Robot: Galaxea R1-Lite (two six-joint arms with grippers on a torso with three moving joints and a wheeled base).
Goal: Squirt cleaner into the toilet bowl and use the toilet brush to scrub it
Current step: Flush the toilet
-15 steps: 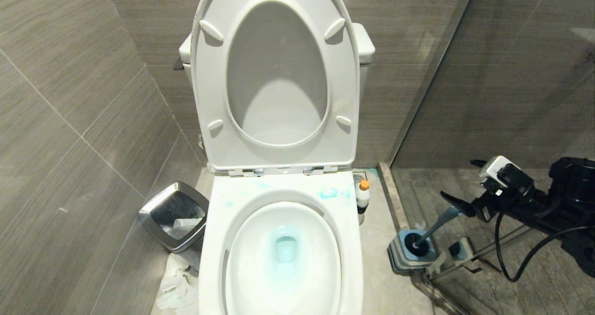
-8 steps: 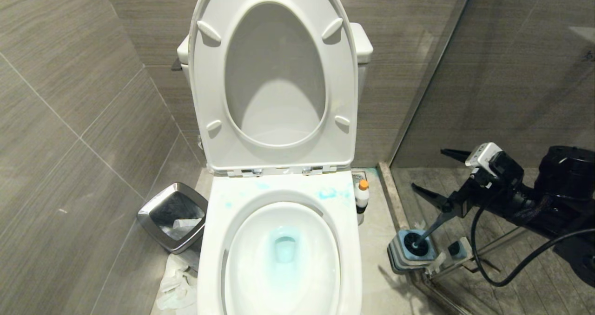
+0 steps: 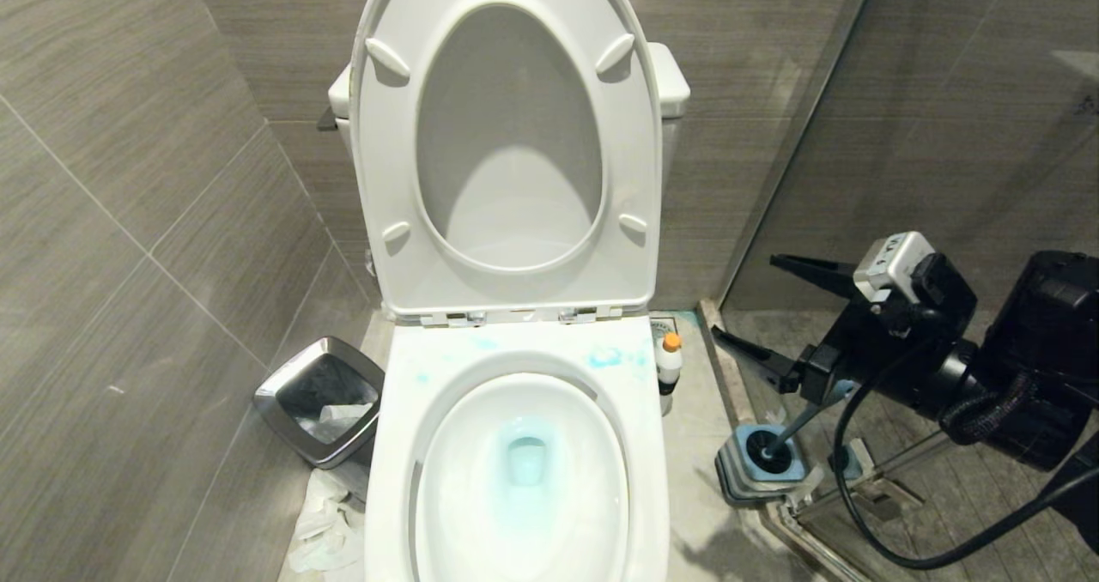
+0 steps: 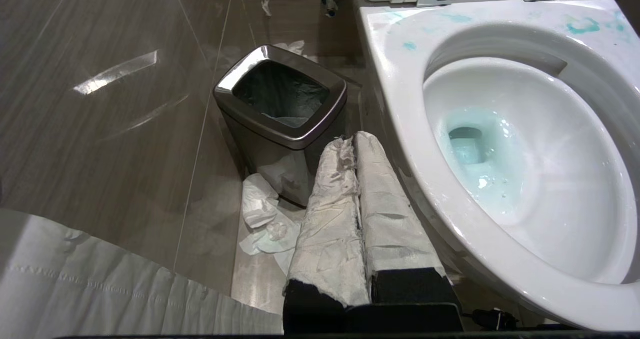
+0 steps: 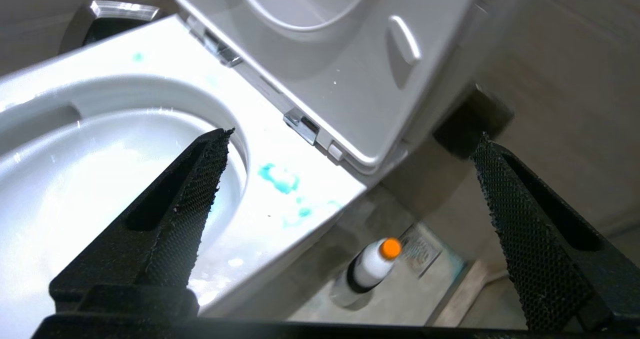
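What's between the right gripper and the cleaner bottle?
Nothing visible. The right gripper is open to the right of the cleaner, which stands on the floor beside the toilet bowl; the gap between them is clear.

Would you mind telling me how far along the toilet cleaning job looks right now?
Cleaner seems already squirted: blue liquid tints the toilet bowl and its rim, and the cleaner stands on the floor beside it. The toilet brush sits in its base; whether scrubbing has happened cannot be told. The right gripper is open and empty above the brush. The left gripper is shut beside the bowl.
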